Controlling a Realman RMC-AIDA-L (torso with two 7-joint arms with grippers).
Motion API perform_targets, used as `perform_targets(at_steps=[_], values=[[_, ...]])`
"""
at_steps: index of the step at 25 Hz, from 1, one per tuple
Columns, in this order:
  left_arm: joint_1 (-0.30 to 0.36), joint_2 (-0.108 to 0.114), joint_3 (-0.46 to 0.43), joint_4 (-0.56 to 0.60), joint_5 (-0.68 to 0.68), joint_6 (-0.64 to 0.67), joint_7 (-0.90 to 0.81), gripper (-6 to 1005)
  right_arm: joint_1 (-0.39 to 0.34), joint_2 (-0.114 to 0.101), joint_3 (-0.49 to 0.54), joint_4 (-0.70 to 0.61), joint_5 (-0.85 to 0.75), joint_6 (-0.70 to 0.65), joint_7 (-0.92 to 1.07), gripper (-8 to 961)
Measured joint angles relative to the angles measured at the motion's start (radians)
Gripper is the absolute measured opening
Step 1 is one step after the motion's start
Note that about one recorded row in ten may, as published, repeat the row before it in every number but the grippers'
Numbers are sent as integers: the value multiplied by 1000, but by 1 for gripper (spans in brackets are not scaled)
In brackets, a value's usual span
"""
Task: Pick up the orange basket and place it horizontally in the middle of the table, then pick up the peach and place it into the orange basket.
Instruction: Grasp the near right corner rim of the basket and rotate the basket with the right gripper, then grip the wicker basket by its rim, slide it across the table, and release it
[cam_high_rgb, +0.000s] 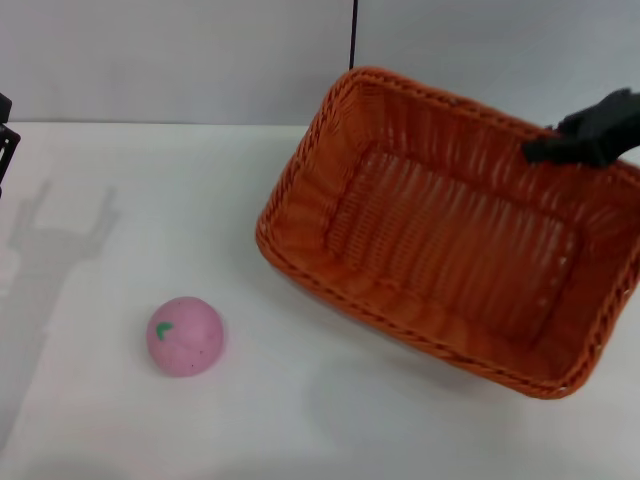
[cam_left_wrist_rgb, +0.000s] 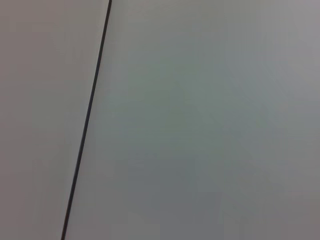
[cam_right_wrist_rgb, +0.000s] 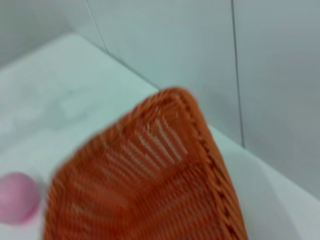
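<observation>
The orange basket (cam_high_rgb: 450, 240) takes up the right half of the table (cam_high_rgb: 150, 200) in the head view, skewed at an angle, with a faint shadow under its near side. My right gripper (cam_high_rgb: 548, 148) is shut on its far right rim. The right wrist view shows the basket's corner (cam_right_wrist_rgb: 165, 175) close up. The peach (cam_high_rgb: 186, 336), pink with a green leaf mark, lies on the table at the near left, well apart from the basket; it also shows as the peach (cam_right_wrist_rgb: 17, 197) in the right wrist view. My left gripper (cam_high_rgb: 5, 140) stays parked at the far left edge.
A grey wall with a dark vertical seam (cam_high_rgb: 353, 35) stands behind the table's far edge. The left wrist view shows only that wall and a seam (cam_left_wrist_rgb: 90, 115). Open white tabletop lies between the peach and the basket.
</observation>
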Motion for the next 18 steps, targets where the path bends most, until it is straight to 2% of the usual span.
perform_targets(at_steps=[4,5,6,9,10,11,15,18], values=[[0,0,0,0,-1,-1,0,846,-11,-45,62,-3,97,-88,-52,166],[0,0,0,0,-1,-1,0,846,-13,-69,85,-2,132,-127,-80,166],[0,0,0,0,-1,-2,0,846,-13,-69,85,-2,132,-127,-80,165],[0,0,2,-1,-1,-2,0,846,-12,-107,120,4,169,-194,-151,164],[0,0,2,-1,-1,-2,0,846,-4,-127,140,5,182,-224,-194,164],[0,0,2,-1,-1,-2,0,846,-4,-127,140,5,182,-224,-194,164],[-5,-1,2,-2,-1,-1,0,846,16,-151,144,19,187,-237,-268,164],[-8,-2,6,-3,0,-1,0,847,35,-146,142,55,188,-235,-358,164]])
